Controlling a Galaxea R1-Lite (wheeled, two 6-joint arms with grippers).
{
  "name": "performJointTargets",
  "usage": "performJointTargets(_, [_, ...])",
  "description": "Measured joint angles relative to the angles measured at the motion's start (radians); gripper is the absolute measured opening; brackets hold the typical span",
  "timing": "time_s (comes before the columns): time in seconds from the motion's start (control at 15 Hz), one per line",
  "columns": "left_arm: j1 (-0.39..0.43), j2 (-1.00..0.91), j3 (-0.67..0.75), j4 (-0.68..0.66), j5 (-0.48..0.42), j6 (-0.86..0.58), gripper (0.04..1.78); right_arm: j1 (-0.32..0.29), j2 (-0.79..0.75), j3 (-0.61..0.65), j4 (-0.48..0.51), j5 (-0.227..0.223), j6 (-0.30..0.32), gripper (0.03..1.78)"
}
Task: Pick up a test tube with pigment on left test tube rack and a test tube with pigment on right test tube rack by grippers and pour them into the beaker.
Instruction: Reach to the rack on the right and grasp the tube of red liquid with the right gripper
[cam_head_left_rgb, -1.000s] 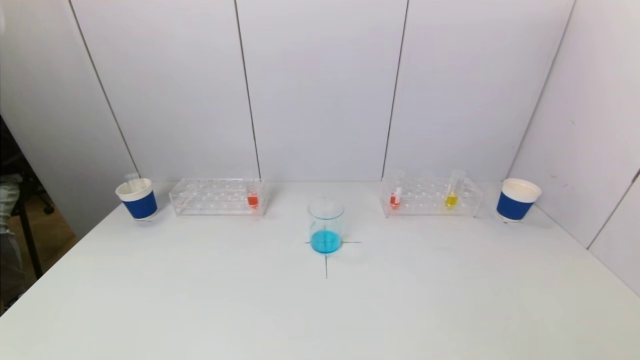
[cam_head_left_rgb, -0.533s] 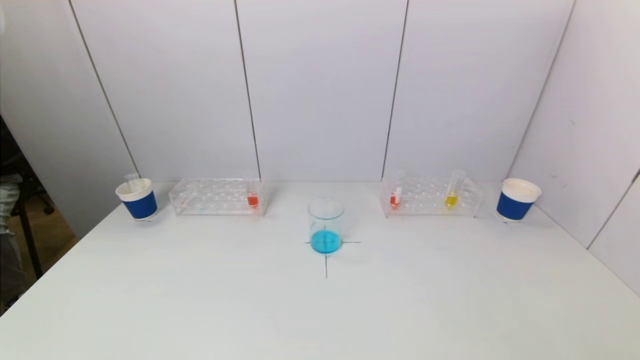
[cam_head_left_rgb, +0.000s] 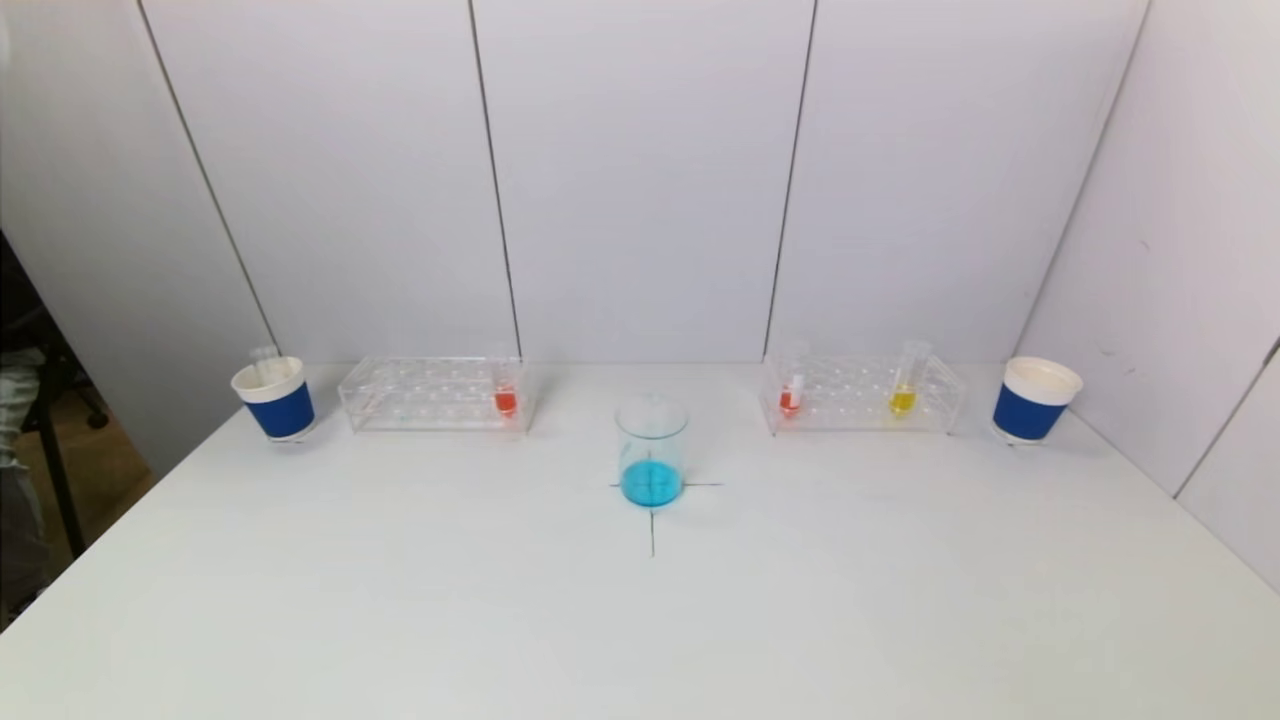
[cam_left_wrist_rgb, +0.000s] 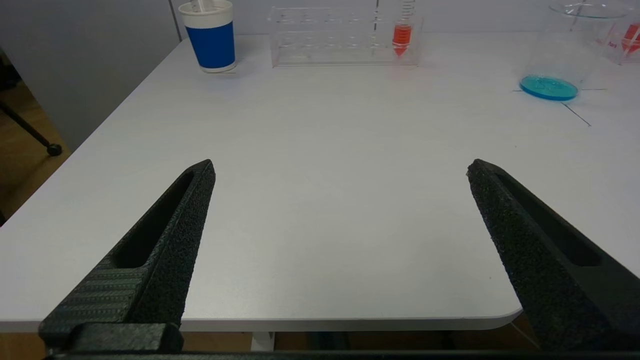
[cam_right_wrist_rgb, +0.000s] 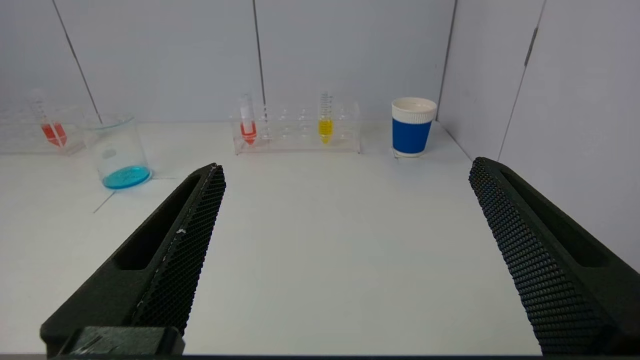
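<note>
A glass beaker (cam_head_left_rgb: 651, 450) with blue liquid stands on a cross mark at the table's middle. The clear left rack (cam_head_left_rgb: 432, 393) holds one tube of orange-red pigment (cam_head_left_rgb: 506, 397) at its right end. The clear right rack (cam_head_left_rgb: 862, 392) holds a red-pigment tube (cam_head_left_rgb: 791, 394) and a yellow-pigment tube (cam_head_left_rgb: 905, 385). Neither arm shows in the head view. My left gripper (cam_left_wrist_rgb: 340, 167) is open and empty over the table's near left edge. My right gripper (cam_right_wrist_rgb: 347, 167) is open and empty over the near right side, far from the racks.
A blue-and-white paper cup (cam_head_left_rgb: 274, 398) with an empty tube in it stands left of the left rack. A second such cup (cam_head_left_rgb: 1035, 399) stands right of the right rack. White walls close the back and right. The table's left edge drops to the floor.
</note>
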Motion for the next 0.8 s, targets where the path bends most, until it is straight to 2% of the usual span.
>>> performJointTargets(0.8, [0.0, 0.0, 0.0, 0.0, 0.0, 0.0, 1.76, -0.014, 0.282, -0.229, -0.022, 0.001, -0.02, 1.77])
